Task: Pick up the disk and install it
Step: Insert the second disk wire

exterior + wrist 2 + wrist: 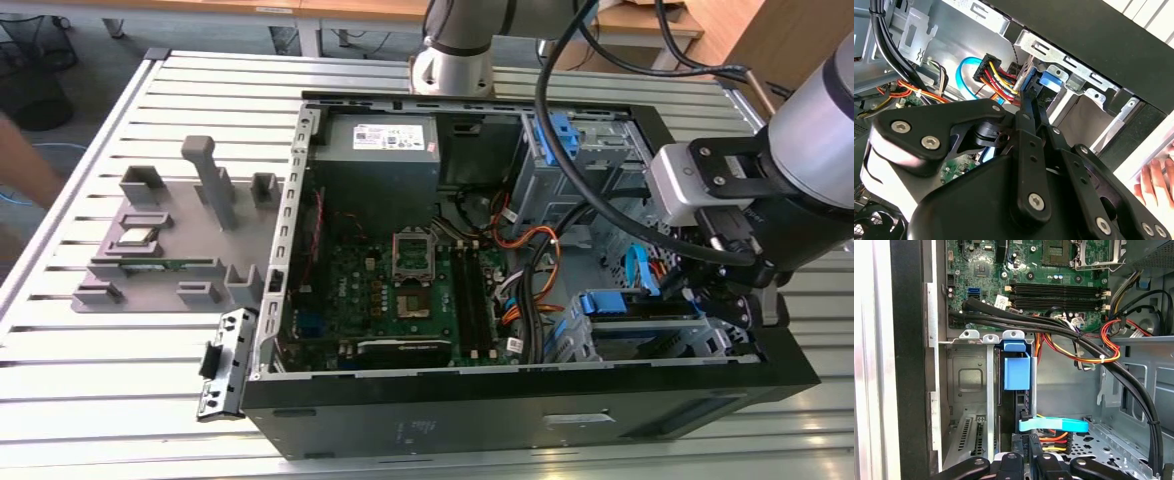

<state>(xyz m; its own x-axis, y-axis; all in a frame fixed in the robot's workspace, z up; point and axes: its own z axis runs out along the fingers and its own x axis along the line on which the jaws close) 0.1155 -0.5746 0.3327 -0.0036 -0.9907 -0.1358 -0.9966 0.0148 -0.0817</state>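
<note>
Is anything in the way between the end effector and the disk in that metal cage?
Only cabling. A flat blue cable and a bundle of coloured wires cross just ahead of the end effector, at the near end of the disk in its drive cage.

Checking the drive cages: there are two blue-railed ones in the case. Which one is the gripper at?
The gripper is at the blue-railed bay by the case's front panel, not the blue-railed cage by the power supply.

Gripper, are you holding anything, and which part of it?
Cannot tell: the gripper is at one end of the disk, but any hold is hidden.
</note>
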